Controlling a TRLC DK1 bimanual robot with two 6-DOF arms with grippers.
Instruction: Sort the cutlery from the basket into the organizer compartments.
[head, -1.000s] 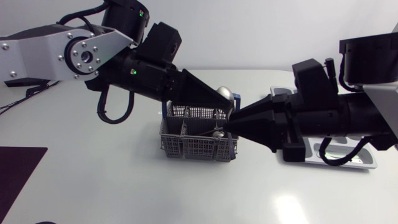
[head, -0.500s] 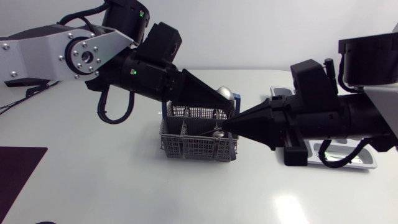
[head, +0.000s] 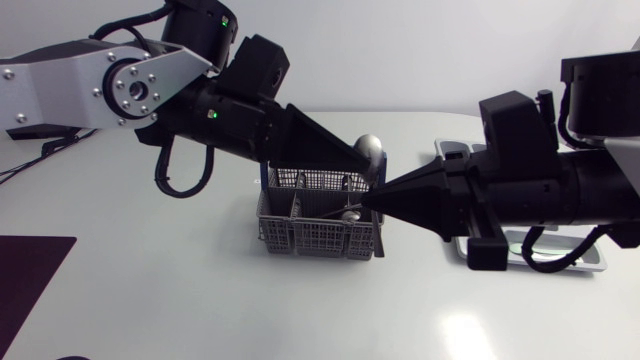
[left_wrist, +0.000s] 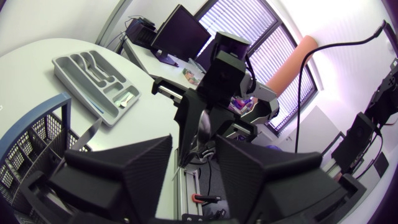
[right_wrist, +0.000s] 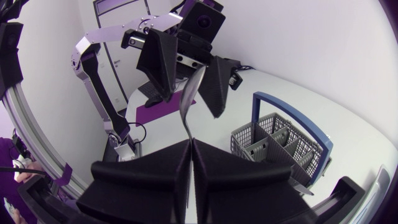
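The right pincer (right_wrist: 189, 148) is clamped tight on the handle of a silver metal spoon (right_wrist: 193, 93), holding it upright over one end of the grey mesh basket with the blue handle (head: 300, 238). The spoon's bowl stands between the spread fingers of the left pincer (left_wrist: 194, 144), which is open; whether they touch it I cannot tell. The basket sits on the white desk (head: 200, 300) with another silver piece (head: 350, 213) lying in it. The grey plastic organizer tray (left_wrist: 74, 65) lies apart, largely under the right arm.
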